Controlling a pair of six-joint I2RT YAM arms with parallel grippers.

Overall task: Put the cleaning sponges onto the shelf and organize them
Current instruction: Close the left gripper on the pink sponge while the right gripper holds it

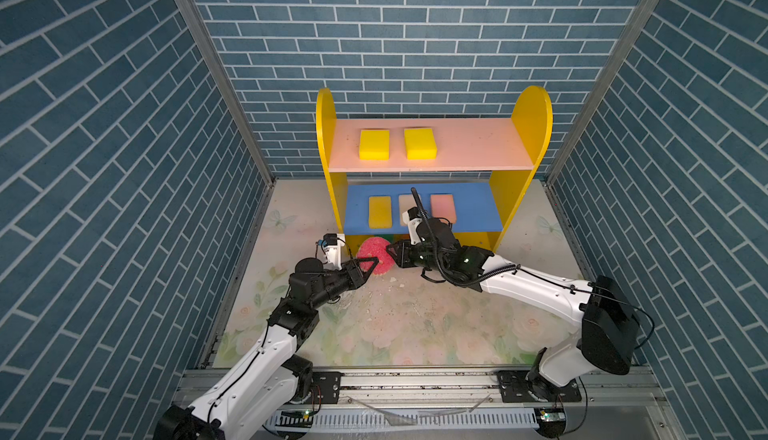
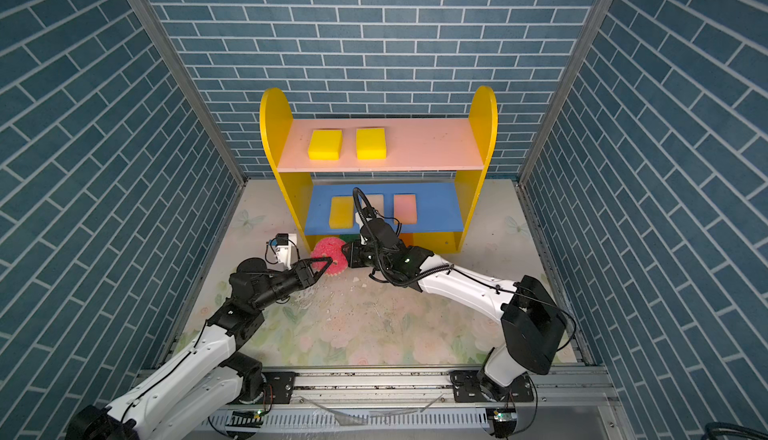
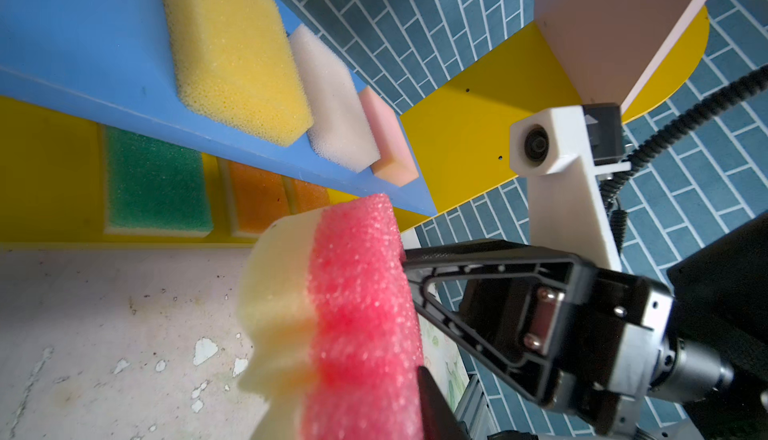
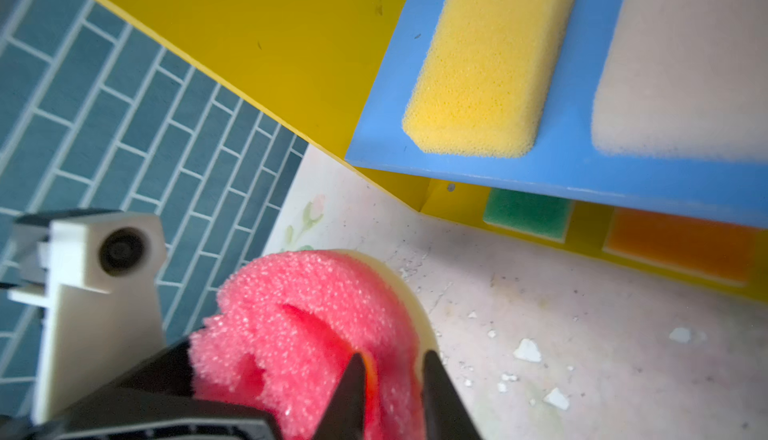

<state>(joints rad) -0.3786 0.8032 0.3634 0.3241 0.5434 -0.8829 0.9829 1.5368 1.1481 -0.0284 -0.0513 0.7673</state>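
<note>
Both top views: round pink sponge up on edge just in front of shelf base, left end, between both pincers. Left pincer at its near-left rim, fingers overlapping in both; grip or not, cannot tell. Right pincer narrowly parted astride its right rim; grip or not, cannot tell.

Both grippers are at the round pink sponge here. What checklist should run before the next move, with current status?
1. left gripper at the round pink sponge: ok.
2. Left grip firm: cannot tell, its fingers overlap in both top views.
3. right gripper clear of the sponge: not ok, its fingers straddle the rim.
4. Room on the pink board of the shelf: ok, bare beside two yellow sponges.
5. Room on the yellow base: cannot tell, blue board hides most.
</note>
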